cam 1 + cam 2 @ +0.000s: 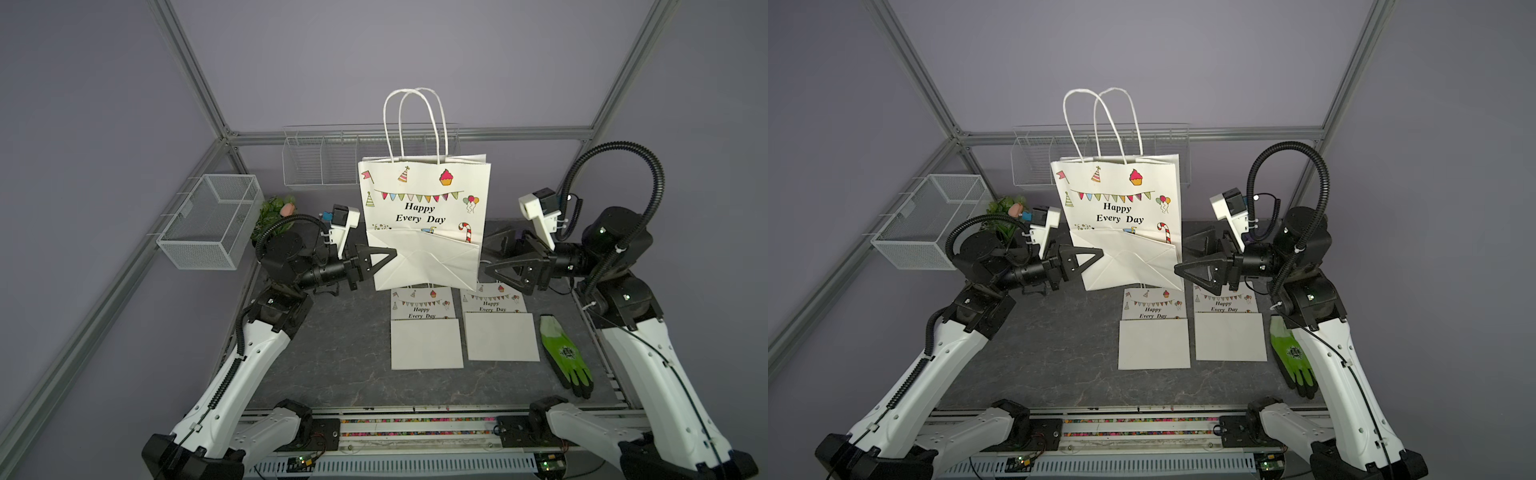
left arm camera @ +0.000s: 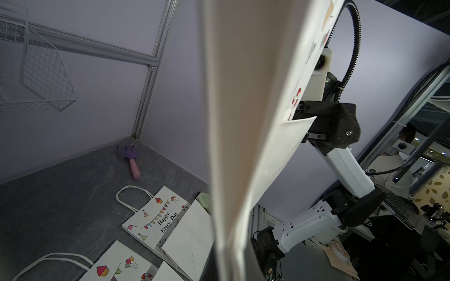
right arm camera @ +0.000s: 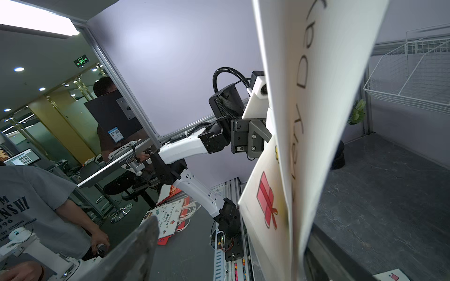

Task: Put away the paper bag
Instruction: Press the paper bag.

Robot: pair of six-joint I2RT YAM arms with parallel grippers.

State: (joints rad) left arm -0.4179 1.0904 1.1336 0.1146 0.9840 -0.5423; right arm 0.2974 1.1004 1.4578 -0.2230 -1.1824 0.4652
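One pinch holds: left gripper clamps the bag by its edge; right gripper seems released beside it. Carry upright, slowly.

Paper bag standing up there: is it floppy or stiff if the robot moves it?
Probably fairly stiff: the paper bag is folded flat and upright with only the left gripper pinching one edge, the right gripper open beside it. Likely light too, for the same reason. Pinched on one side only, it might swing or crease if moved fast.
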